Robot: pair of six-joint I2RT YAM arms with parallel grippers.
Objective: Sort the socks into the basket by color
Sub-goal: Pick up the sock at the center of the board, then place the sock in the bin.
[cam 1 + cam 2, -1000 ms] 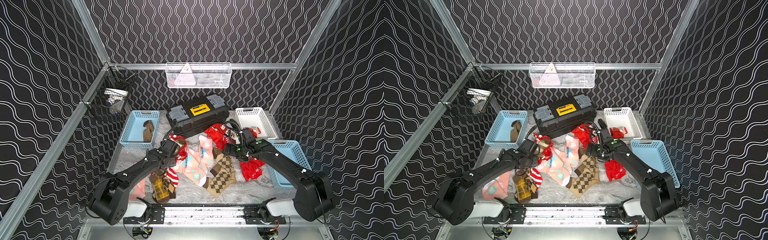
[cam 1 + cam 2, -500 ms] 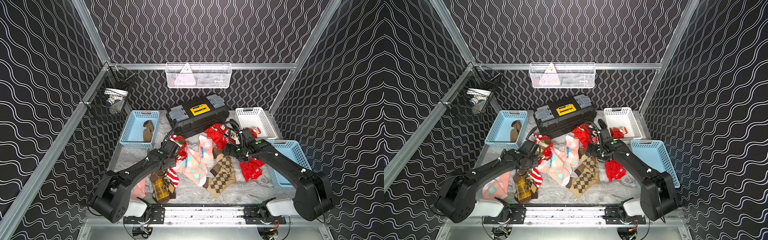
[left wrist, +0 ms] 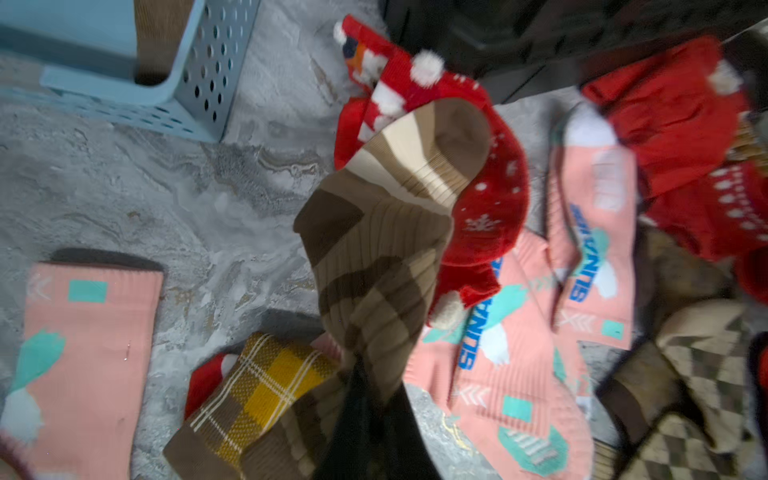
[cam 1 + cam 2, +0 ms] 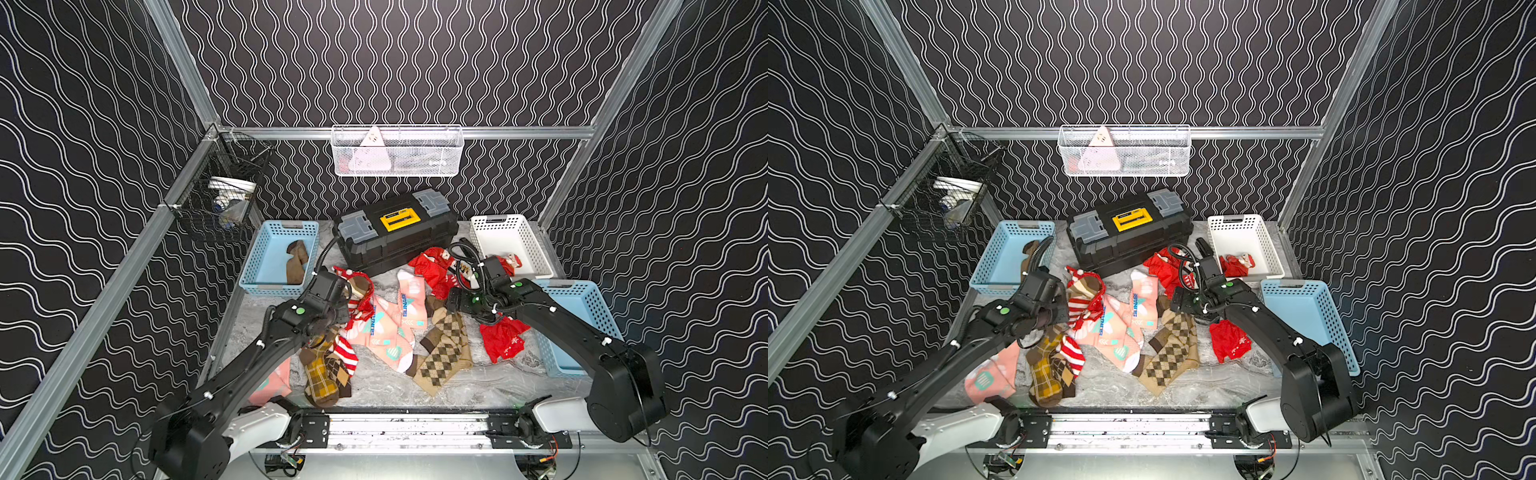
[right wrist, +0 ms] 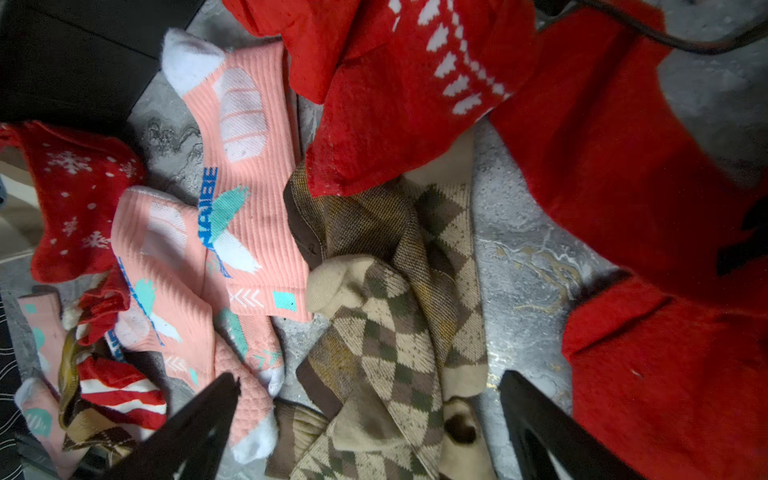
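My left gripper [image 3: 365,386] is shut on a brown and tan striped sock [image 3: 386,232], which reaches from the jaws over the red snowflake sock [image 3: 490,208]. In both top views this gripper [image 4: 330,328] [image 4: 1054,328] hangs at the left of the sock pile. My right gripper [image 5: 370,415] [image 4: 451,299] is open just above the tan argyle socks [image 5: 386,332] [image 4: 444,353]. Salmon-pink socks [image 4: 386,324], a mustard plaid sock [image 4: 320,374] and a red-white striped sock [image 4: 347,353] lie between the arms. Red socks [image 4: 503,336] lie at the right.
A blue basket [image 4: 270,286] at the back left holds a brown sock [image 4: 297,262]. A white basket [image 4: 511,232] at the back right holds a red sock [image 4: 509,262]. Another blue basket [image 4: 582,303] stands at the right. A black toolbox [image 4: 395,232] sits behind the pile.
My left gripper has shut on the brown striped sock. The right arm has stayed where it was, jaws open.
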